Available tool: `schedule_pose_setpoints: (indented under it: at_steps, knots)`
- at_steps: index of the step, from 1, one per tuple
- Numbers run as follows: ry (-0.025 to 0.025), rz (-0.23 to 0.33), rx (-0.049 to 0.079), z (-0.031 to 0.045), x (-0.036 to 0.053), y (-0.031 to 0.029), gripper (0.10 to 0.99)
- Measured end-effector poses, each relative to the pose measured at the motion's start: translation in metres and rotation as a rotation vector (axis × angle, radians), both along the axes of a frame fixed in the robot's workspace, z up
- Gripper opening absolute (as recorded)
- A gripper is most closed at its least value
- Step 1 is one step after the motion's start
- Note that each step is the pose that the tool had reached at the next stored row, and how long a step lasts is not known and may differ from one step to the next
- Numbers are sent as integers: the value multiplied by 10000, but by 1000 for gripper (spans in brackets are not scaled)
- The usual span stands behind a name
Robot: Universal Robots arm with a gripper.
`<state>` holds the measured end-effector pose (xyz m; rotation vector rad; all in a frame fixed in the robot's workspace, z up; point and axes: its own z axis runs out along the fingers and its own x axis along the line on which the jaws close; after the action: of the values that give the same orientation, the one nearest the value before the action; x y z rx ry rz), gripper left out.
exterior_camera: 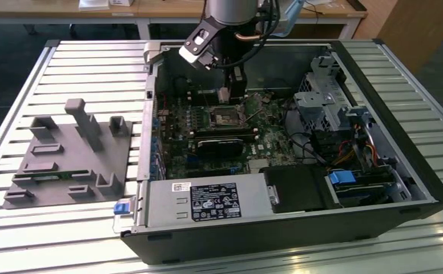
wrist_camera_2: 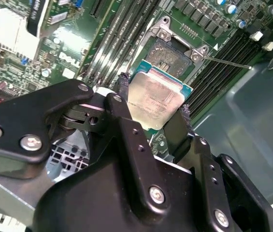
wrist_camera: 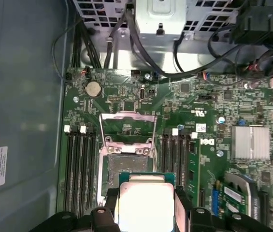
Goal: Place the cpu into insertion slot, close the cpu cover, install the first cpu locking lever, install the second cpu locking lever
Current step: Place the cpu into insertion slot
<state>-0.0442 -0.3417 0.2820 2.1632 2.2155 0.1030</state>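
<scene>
An open computer case (exterior_camera: pixel 404 171) lies on the bench (exterior_camera: pixel 69 63), with a moulded fixture (exterior_camera: pixel 61 160) beside it on the exterior view's left. The motherboard (exterior_camera: pixel 176 131) lies flat inside the case, and a drive cage (exterior_camera: pixel 321 103) sits on the exterior view's right. The end effector (wrist_camera_2: pixel 153 99) reaches into the case with the cpu (wrist_camera_2: pixel 156 99) between its fingers, close over the insertion slot (wrist_camera: pixel 126 166) but not seated in it. The cpu cover (wrist_camera: pixel 127 126) stands swung open beyond the slot, and memory slots (wrist_camera: pixel 80 169) flank it.

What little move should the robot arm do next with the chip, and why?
Probably line the chip up over the open socket and ease it down. The pincer grips the chip above the board, not yet in the socket, and the metal cover stands flipped open.
</scene>
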Motion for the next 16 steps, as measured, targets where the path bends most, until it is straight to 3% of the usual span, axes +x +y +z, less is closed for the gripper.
schedule_pose_setpoints:
  at_steps: [16]
  knots:
    - [8,21,-35,-291,2,65,537]
